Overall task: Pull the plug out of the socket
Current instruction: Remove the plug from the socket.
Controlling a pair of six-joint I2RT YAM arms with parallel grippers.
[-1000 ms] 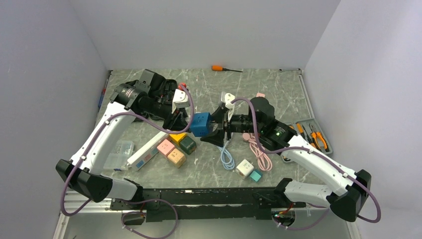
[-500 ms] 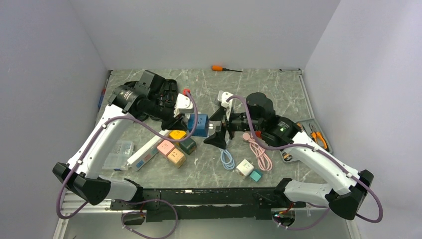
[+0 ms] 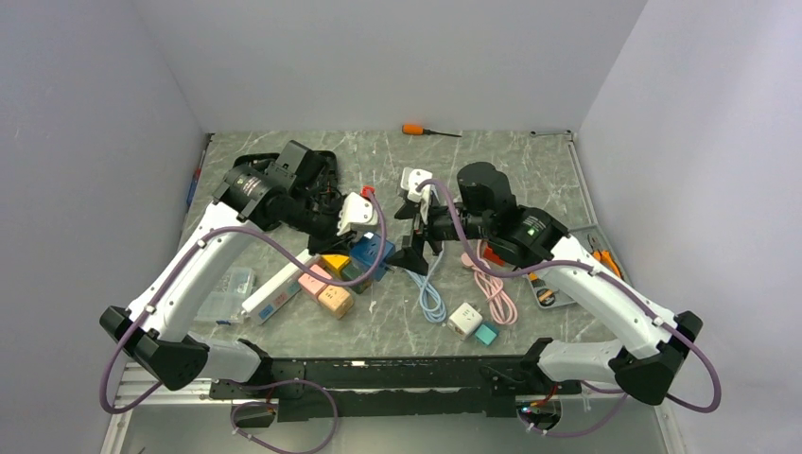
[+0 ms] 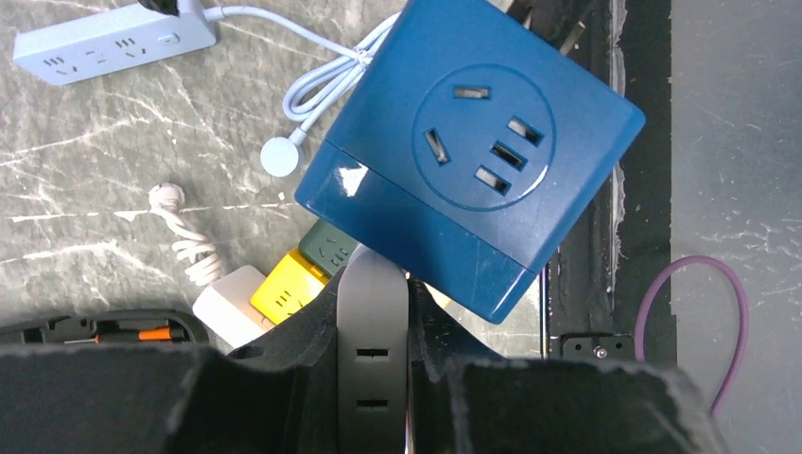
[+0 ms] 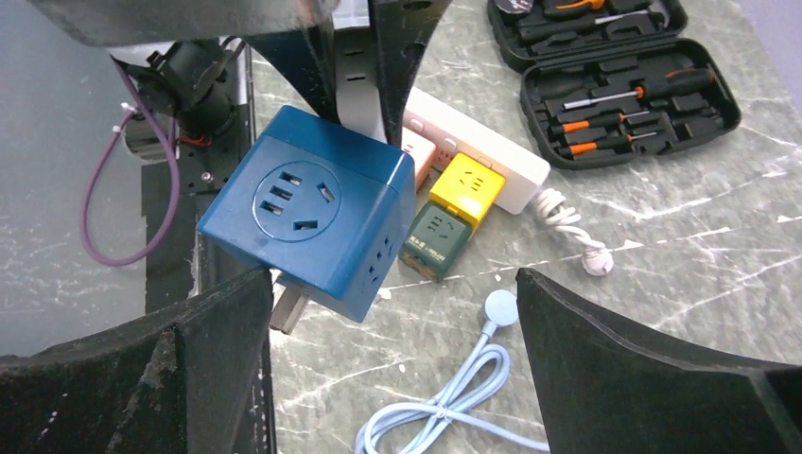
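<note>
Left gripper (image 4: pixel 376 288) clamps the grey-white plug in the blue cube (image 4: pixel 473 151), held off the table over the strip's (image 5: pixel 492 161) end, its prongs (image 5: pixel 287 308) bare; right gripper (image 5: pixel 392 307) gapes wide beside the cube, holding nothing.

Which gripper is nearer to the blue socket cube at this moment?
Left. The left gripper is shut on the grey-white plug in the blue socket cube, holding it. The right gripper stands open just beside it, on its right, not gripping.
</note>
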